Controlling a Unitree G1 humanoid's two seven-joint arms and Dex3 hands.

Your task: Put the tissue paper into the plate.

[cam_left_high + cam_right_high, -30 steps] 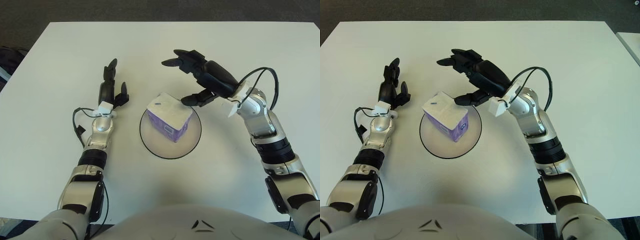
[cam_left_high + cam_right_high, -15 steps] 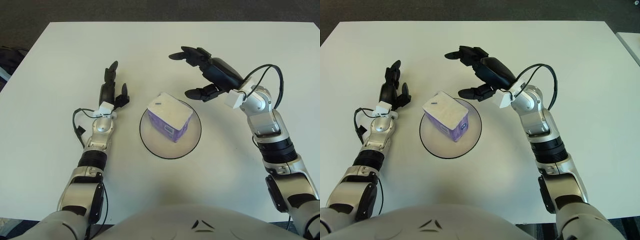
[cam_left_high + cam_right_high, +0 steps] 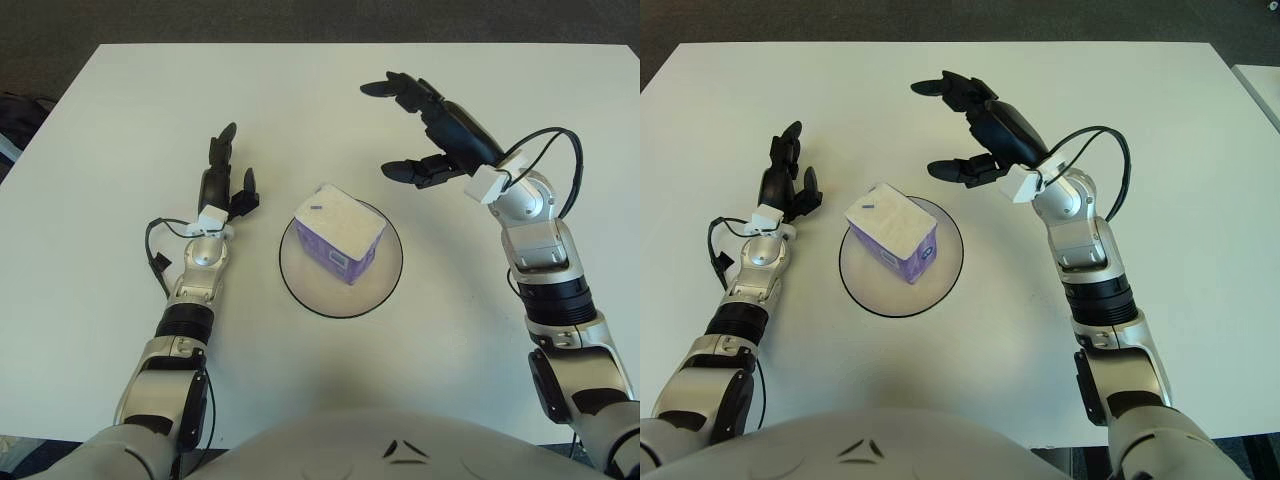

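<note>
A white and purple pack of tissue paper [image 3: 339, 234] lies in the round pale plate [image 3: 322, 294] with a dark rim, at the middle of the white table. My right hand [image 3: 412, 130] is raised above the table behind and to the right of the plate, fingers spread wide, holding nothing and apart from the pack. My left hand [image 3: 226, 176] rests to the left of the plate, fingers pointing away, open and empty.
The white table [image 3: 120, 120] reaches the far edge, with dark floor beyond. Black cables loop by my left wrist [image 3: 157, 250] and my right wrist [image 3: 556, 170].
My right hand has drawn up and away to the right from the tissue pack, which stays in the plate. My left hand has not moved.
</note>
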